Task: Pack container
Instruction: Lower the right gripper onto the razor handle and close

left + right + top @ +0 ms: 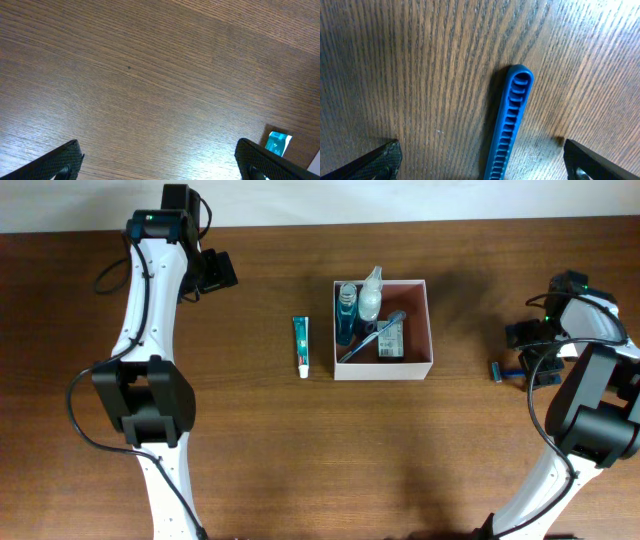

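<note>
Right gripper [480, 167] parked right over a blue ridged handle [510, 120], jaws spread wide with nothing in them

That handle lies flat on the wooden table [250, 460] and a bit tilted. A long stretch of it shows between the fingertips [380, 160], so my guess is a pinch here catches it well in from the tip, unless it swings or slips on the lift, or the pads scrape wood first. Container [385, 371] sits mid-table between the two arms. It's already crowded with a blue bottle [346, 315], a clear bottle [371, 295], a toothbrush [370, 338] lying diagonally and a dark packet [391, 340], so a sloppy drop could land on the rim. Left gripper [157, 167] is spread open too, over bare wood, with the toothpaste tube [277, 142] near it.
</note>
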{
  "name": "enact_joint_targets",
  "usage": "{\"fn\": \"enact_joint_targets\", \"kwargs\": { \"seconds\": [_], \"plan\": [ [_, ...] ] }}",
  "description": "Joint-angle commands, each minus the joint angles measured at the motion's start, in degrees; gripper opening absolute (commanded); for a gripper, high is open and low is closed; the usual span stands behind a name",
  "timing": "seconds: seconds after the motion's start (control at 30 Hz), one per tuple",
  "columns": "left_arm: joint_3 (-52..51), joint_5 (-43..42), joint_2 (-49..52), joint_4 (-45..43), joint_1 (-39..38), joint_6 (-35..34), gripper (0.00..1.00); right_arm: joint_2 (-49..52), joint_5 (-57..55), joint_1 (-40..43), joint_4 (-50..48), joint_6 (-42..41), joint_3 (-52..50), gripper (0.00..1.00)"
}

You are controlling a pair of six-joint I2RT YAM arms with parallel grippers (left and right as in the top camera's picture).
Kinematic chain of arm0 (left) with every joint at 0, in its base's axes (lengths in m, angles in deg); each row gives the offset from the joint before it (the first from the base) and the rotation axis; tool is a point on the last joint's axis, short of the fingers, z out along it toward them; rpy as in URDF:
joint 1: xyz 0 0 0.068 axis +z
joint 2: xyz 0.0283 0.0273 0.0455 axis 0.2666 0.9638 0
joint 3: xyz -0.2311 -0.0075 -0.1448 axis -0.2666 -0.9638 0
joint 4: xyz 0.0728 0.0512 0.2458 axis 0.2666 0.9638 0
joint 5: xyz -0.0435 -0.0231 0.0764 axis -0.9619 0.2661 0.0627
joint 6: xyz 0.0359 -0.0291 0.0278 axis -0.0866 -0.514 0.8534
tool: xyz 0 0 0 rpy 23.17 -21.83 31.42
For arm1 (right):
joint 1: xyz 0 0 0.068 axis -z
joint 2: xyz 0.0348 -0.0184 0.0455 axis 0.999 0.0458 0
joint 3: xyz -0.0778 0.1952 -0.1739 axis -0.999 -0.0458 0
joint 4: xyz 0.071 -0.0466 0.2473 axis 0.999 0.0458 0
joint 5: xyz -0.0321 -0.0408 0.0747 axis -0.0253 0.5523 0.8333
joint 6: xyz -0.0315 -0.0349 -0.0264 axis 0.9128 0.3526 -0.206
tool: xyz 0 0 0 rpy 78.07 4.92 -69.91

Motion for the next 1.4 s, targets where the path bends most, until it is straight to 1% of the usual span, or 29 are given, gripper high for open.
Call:
{"fn": "enact_joint_targets", "kwargs": {
  "seconds": [0.0, 0.3, 0.67, 0.8, 0.97, 1.1, 1.37],
  "plan": [
    [0.61, 0.22, 0.33, 0.04, 0.02, 0.90, 0.99, 4.57, -0.11, -0.63, -1.40, 1.03, -3.19, 0.99],
    [0.61, 0.22, 0.33, 0.04, 0.02, 0.90, 0.99, 4.57, 0.55, -0.63, -3.96, 0.98, -3.37, 0.99],
    [0.61, 0.22, 0.33, 0.04, 0.02, 0.90, 1.00, 4.57, 0.59, -0.63, -1.14, 0.79, -3.37, 1.00],
    [0.61, 0.22, 0.33, 0.04, 0.02, 0.90, 0.99, 4.57, 0.55, -0.63, -0.37, 0.76, -3.37, 0.87],
    [0.61, 0.22, 0.33, 0.04, 0.02, 0.90, 0.99, 4.57, 0.48, -0.63, -0.42, 0.79, -3.37, 0.65],
    [0.61, 0.22, 0.33, 0.04, 0.02, 0.90, 0.99, 4.57, 0.35, -0.63, -0.39, 0.79, -3.37, 0.53],
    [0.61, 0.22, 0.33, 0.04, 0.02, 0.90, 0.99, 4.57, 0.42, -0.63, -0.20, 0.79, -3.37, 0.49]
  ]
}}
